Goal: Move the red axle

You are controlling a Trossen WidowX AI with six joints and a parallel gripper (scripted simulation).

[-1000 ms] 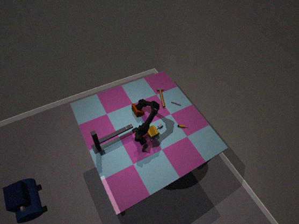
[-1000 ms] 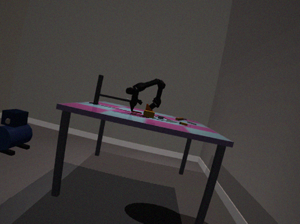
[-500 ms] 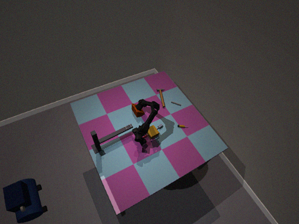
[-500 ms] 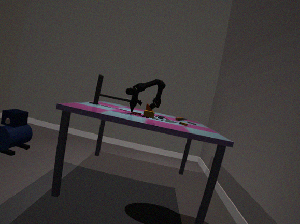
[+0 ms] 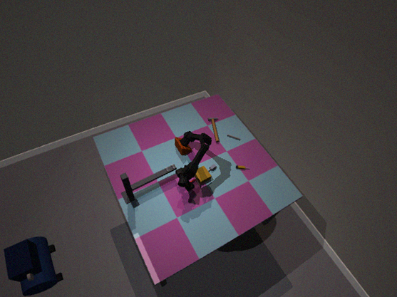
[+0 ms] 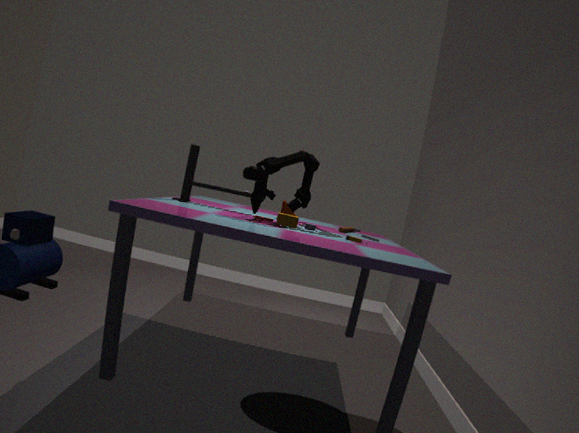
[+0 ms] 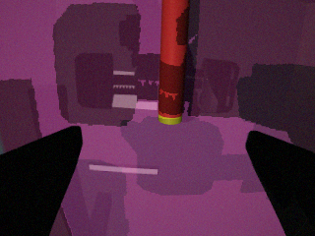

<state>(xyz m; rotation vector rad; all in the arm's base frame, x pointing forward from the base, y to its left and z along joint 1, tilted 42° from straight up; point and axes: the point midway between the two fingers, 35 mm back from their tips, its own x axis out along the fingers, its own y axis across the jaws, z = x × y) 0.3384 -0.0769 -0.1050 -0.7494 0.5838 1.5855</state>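
- I'm holding my claw wide, gripping nothing.
- The red axle is running away from me in my wrist view, its yellow end sitting just beyond my fingertips, near the middle of their gap.
- Both fingers are standing apart from it.
- A yellow block is resting near my claw.

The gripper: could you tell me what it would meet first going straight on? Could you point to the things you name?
Probably the red axle (image 7: 173, 44); its yellow end seems on the gripper's line, though depth is unclear.
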